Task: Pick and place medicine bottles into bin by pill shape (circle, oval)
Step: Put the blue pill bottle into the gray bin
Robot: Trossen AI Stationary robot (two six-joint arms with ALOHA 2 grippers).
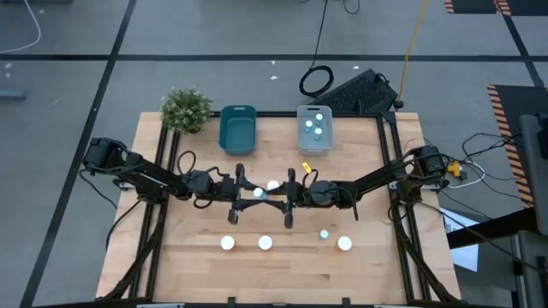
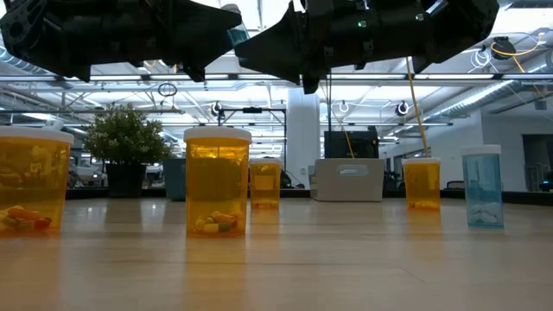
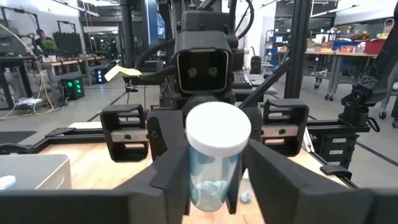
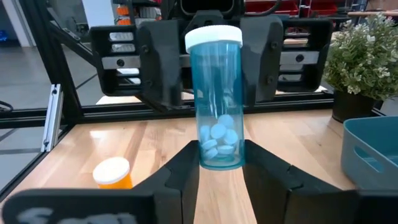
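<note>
Right, both arms meet over the middle of the tabletop (image 1: 282,274), nose to nose. The pale blue bottle (image 4: 216,99) sits upright between them, white cap on top, a heap of round white pills showing through its lower half. The left end effector (image 3: 214,180) is opening its fingers at the bottle's sides, letting it go. The right end effector (image 4: 217,180) faces it with its fingers closed on either side of the bottle's base, holding it.

Seen from above, the teal bin (image 1: 238,129) and the clear bin (image 1: 314,130) stand side by side along the far edge, with a small potted plant (image 1: 187,109) to the left of the teal one. The clear bin already has a few white-capped bottles (image 1: 315,127) in it.

Nearer the front edge, loose bottles stand in a rough row: one amber bottle (image 1: 228,243), a second amber bottle (image 1: 265,243), a small blue bottle (image 1: 324,233) and a third amber bottle (image 1: 344,244). Another amber bottle (image 4: 114,173) stands on the wood near the right end effector.
</note>
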